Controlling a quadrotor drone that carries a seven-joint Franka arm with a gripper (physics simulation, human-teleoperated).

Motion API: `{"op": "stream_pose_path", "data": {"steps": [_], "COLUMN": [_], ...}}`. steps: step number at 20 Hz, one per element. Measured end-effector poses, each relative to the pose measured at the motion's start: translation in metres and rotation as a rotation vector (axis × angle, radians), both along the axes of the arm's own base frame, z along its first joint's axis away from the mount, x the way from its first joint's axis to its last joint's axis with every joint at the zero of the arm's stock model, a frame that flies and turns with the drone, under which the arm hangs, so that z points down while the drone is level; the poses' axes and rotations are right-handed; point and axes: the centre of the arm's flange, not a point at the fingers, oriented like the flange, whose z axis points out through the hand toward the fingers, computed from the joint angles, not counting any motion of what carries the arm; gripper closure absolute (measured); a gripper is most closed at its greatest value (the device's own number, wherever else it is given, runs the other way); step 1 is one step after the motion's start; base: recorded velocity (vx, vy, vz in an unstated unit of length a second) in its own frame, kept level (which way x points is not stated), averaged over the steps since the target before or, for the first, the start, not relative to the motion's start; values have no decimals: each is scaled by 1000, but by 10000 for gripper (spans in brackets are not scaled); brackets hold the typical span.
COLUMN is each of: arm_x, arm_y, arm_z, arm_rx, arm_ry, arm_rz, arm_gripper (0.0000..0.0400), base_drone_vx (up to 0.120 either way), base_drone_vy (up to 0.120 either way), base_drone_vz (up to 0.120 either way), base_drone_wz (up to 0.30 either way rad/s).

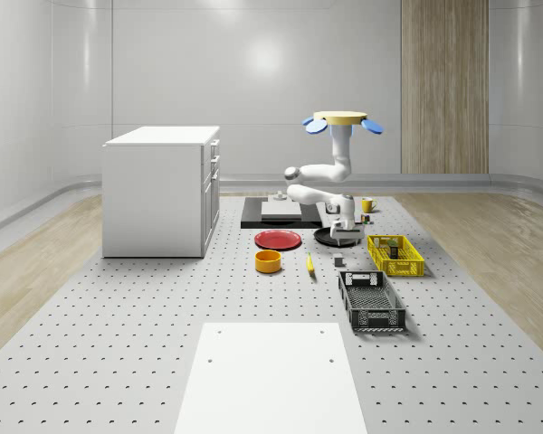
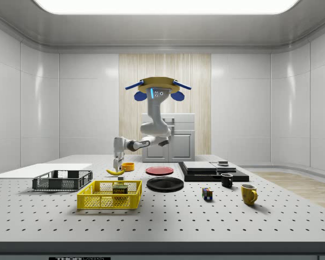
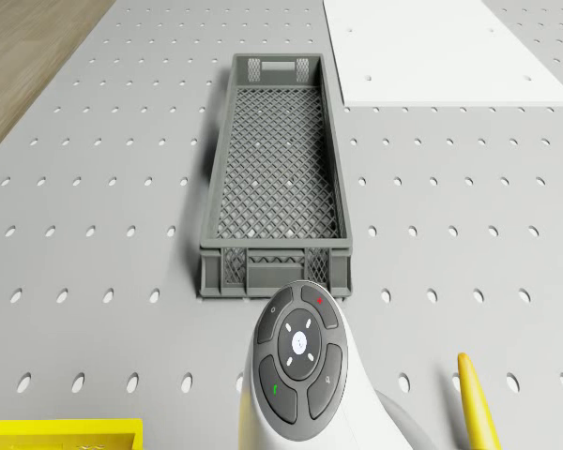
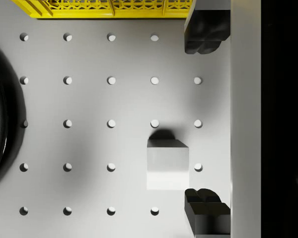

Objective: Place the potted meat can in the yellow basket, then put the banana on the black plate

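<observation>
Everything is placed against the yellow basket [image 1: 395, 254]. Nearest the whole-scene camera a white sheet [image 1: 271, 380] lies flat on the table [image 1: 118, 362], well short of the yellow basket. Next comes a grey mesh basket [image 1: 371, 301], just in front of the yellow one and empty.

The banana [image 1: 309, 263] lies on the table level with the yellow basket's near end, off to the whole-scene view's left of it, with an orange bowl [image 1: 268, 261] further out that way. A small grey block [image 1: 339, 260] sits between the banana and the yellow basket.

The potted meat can [image 2: 119, 189] stands inside the yellow basket, so the first half of the task looks done and the banana is the thing to fetch.

The gripper [image 1: 342, 233] hangs low over the table beside the yellow basket, between it and the banana. In the wrist view the fingers [image 4: 203, 34] are spread wide with nothing between them, pointing straight down, which suits a hand freed for the next pick. It is not over the banana, so it probably needs to shift toward it first.

The drone [image 1: 347, 117] hovers high above the black plate, just behind the yellow basket, its arm reaching down.

Beyond the yellow basket sit a red plate [image 1: 278, 239], a yellow mug [image 1: 366, 205] and a white cabinet [image 1: 163, 190].
</observation>
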Motion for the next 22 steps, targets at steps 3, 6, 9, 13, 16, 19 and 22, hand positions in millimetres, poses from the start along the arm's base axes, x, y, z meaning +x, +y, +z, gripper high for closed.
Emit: {"op": "stream_pose_path", "data": {"steps": [3, 6, 9, 13, 16, 19, 22], "arm_x": [0, 0, 0, 0, 0, 0, 0], "arm_y": [0, 0, 0, 0, 0, 0, 0], "arm_z": [0, 0, 0, 0, 0, 0, 0], "arm_rx": [0, 0, 0, 0, 0, 0, 0], "arm_ry": [0, 0, 0, 0, 0, 0, 0], "arm_rz": [0, 0, 0, 0, 0, 0, 0], "arm_gripper": [0, 0, 0, 0, 0, 0, 0], "base_drone_vx": [0, 0, 0, 0, 0, 0, 0], "base_drone_vy": [-120, -120, -120, -120, -120, -120, -120], "base_drone_vz": [0, 0, 0, -30, -53, 0, -40], "base_drone_wz": [0, 0, 0, 0, 0, 0, 0]}}
